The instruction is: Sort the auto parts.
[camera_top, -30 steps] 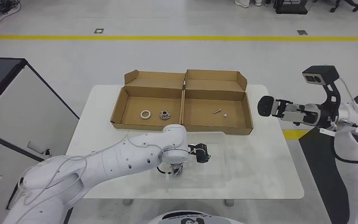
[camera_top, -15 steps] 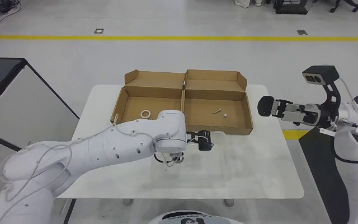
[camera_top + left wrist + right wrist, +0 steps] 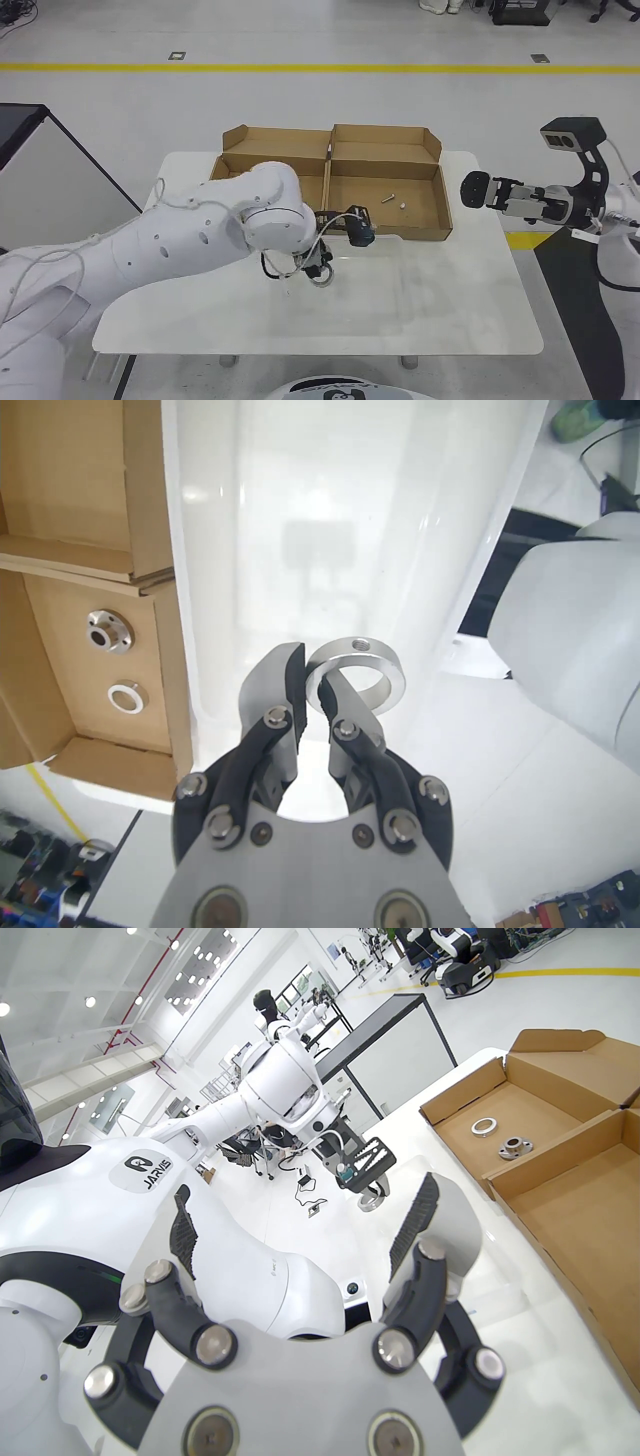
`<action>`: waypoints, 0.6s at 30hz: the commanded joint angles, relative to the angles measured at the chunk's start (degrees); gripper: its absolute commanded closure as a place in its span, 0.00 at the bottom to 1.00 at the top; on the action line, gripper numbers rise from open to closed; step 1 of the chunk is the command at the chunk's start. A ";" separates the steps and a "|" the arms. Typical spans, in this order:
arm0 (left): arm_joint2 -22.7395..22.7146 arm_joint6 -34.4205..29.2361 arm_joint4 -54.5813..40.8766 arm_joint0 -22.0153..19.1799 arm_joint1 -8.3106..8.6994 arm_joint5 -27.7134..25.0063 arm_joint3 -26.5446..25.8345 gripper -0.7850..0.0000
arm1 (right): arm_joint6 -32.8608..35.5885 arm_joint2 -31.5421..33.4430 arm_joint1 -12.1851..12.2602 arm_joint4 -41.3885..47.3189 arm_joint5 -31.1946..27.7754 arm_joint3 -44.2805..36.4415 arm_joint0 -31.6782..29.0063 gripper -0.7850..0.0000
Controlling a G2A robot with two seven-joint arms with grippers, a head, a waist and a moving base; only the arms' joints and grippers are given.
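Two boxes side by side, far end of the table [image 3: 450, 300]
Left box [image 3: 275, 142] has a ring [image 3: 484, 1126] left of a hub [image 3: 512, 1147], right box [image 3: 420, 190] a bolt [image 3: 387, 198] and a small bit [image 3: 402, 205]; the collar [image 3: 370, 672] pinched in the left gripper [image 3: 312, 685] hangs over the table just near of them.

1. Left arm [image 3: 200, 235]: extended across the table's middle, elbow bent, wrist turned downward.
2. Left gripper [image 3: 311, 680]: pointing down, held above the table surface. Jaws nearly together, pinching the wall of a metal collar ring [image 3: 392, 687]; one finger [image 3: 334, 695] inside the bore, the other outside.
3. Right arm [image 3: 545, 203]: held off the table's right edge, roughly level.
4. Right gripper [image 3: 305, 1208]: jaws spread wide, nothing between them; faces toward the left arm.
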 commanded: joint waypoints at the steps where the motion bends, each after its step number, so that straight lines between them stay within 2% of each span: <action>1: -2.68 4.52 -2.00 2.79 1.73 -3.13 0.97 1.00 | 0.00 0.00 0.00 0.00 0.00 0.00 0.00 0.00; 10: -13.67 19.32 -8.33 14.84 8.04 -15.81 3.60 1.00 | 0.00 0.00 0.00 0.00 0.00 0.00 0.00 0.00; 14: -18.03 26.00 -11.06 20.13 9.99 -23.73 5.11 1.00 | 0.00 0.00 0.00 0.00 0.00 0.00 0.00 0.00; 18: -21.05 31.43 -12.65 24.54 11.17 -30.35 5.72 1.00 | 0.00 0.00 0.00 0.00 0.00 0.00 0.00 0.00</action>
